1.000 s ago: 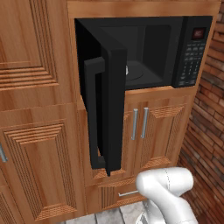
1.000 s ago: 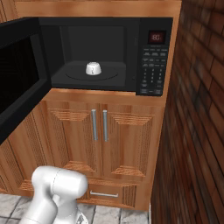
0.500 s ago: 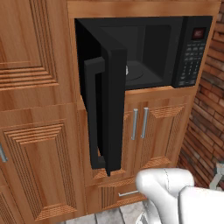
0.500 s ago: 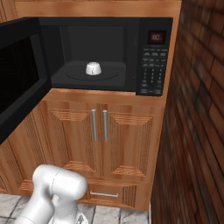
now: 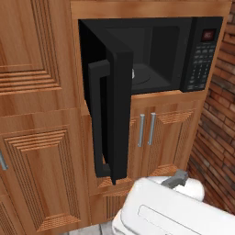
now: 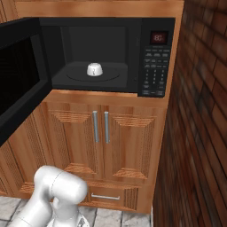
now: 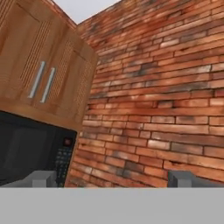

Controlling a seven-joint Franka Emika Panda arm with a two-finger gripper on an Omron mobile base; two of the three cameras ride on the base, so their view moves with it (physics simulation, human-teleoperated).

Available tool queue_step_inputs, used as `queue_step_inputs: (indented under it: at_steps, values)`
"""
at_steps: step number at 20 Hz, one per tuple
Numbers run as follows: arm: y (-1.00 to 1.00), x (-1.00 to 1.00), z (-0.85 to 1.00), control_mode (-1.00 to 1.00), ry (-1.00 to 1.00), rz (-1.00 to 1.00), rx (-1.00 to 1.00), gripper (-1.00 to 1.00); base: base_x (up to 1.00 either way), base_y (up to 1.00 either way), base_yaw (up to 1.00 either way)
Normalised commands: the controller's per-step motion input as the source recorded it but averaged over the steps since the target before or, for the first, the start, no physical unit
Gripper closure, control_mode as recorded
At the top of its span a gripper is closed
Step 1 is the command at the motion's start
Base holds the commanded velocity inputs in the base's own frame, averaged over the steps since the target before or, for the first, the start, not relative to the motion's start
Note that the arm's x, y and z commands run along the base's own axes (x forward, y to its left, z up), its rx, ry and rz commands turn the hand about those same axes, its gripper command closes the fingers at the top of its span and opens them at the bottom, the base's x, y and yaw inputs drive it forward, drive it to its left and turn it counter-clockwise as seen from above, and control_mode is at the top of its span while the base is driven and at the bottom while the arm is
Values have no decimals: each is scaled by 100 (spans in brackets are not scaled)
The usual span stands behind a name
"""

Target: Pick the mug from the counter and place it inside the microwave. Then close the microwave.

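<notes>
1. Down low, the gripper [image 7: 112, 178] has its two fingertips spread wide with nothing between them. It looks up and across at the brick wall [image 7: 166, 87], with the microwave [image 7: 35, 148] off to the left of its view.
2. So the hand is aimed past the oven's keypad side rather than at the door. The door [image 5: 112, 119] hangs on the far left side and sticks out into the room towards us.
3. The door's long axis runs top to bottom, and its tall handle [image 5: 95, 121] sits on the outer face. The arm [image 5: 165, 209] is folded low in front of the lower cabinets [image 6: 99, 133], below and to the right of the door's free edge. I judge the hand must travel up and leftward to get behind that outer face and push it shut.
4. The mug [image 6: 94, 69] stands on the turntable inside the microwave, well back from the opening and clear of the door's swing. The placing looks done; only the closing is left.
5. Against the pictures from a second ago, the mug and the door sit just as they did. The arm's white body has swelled in the left base view, now spreading across the bottom right, so it has swung nearer that camera.
</notes>
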Motion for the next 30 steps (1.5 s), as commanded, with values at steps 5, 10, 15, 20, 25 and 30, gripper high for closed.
queue_step_inputs:
  at_steps: [5,10,15,20,25,30]
  values:
    - [2,40,-17,-100,11,-26,0,-100,0,0,0]
    - [27,25,0,-100,5,-9,0,-100,0,0,0]
    - [41,9,0,-100,1,0,0,-100,0,0,0]
    - [32,22,-10,-100,3,0,0,-100,0,0,0]
    - [13,38,-30,-100,8,0,0,-100,0,0,0]
    - [13,35,-25,-100,11,0,0,-100,0,0,0]
